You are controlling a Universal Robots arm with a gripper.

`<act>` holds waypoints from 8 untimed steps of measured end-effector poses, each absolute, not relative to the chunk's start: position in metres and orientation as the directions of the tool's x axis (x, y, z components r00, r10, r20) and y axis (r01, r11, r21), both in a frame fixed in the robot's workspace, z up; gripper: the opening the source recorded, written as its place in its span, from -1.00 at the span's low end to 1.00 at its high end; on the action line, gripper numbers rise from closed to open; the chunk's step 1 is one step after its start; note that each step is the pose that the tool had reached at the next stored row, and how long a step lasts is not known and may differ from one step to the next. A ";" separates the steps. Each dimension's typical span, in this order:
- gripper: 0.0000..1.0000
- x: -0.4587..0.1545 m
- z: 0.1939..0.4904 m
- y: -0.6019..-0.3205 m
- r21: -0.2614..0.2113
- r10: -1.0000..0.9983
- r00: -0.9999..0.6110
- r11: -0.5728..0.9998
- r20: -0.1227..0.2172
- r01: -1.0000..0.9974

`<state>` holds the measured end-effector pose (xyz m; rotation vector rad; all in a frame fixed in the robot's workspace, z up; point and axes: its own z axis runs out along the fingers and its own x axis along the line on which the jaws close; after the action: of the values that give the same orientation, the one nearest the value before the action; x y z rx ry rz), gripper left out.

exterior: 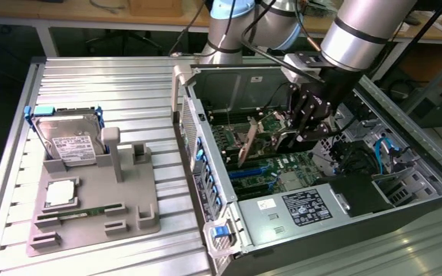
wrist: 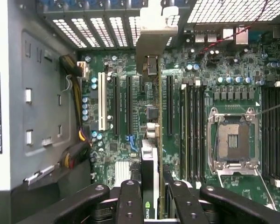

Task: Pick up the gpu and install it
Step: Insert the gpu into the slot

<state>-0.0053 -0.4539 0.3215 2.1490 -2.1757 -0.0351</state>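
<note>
Slatted metal table (exterior: 106,86), carrying at the exterior view's left a grey moulded fixture (exterior: 129,195): a silver hard drive (exterior: 69,141) with white label stands tilted in its rear slot, a square silver processor (exterior: 60,192) lies flat before it, and a narrow green memory stick (exterior: 79,214) sits in a groove. At the exterior view's right is an open computer case (exterior: 236,86) with blue latch (exterior: 219,231), labelled power supply (exterior: 301,208) and green motherboard (exterior: 255,184). The board carries a metal-framed processor socket (wrist: 233,142) and one white expansion slot (wrist: 101,100) beside black ones.

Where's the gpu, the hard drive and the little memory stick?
gpu (exterior: 250,144), exterior view, middle of its board.
hard drive (exterior: 76,149), exterior view, its white label.
memory stick (exterior: 79,214), exterior view, its green middle.
</note>
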 end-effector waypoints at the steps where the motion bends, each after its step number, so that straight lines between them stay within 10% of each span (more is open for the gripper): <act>1: -0.46 -0.007 0.320 -0.453 0.075 -0.999 -0.013 0.016 0.043 -0.997; 8: -0.46 -0.017 0.314 -0.451 0.075 -0.999 -0.020 0.023 0.043 -0.997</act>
<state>-0.0171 -0.4512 0.3138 2.1395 -2.1855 -0.0358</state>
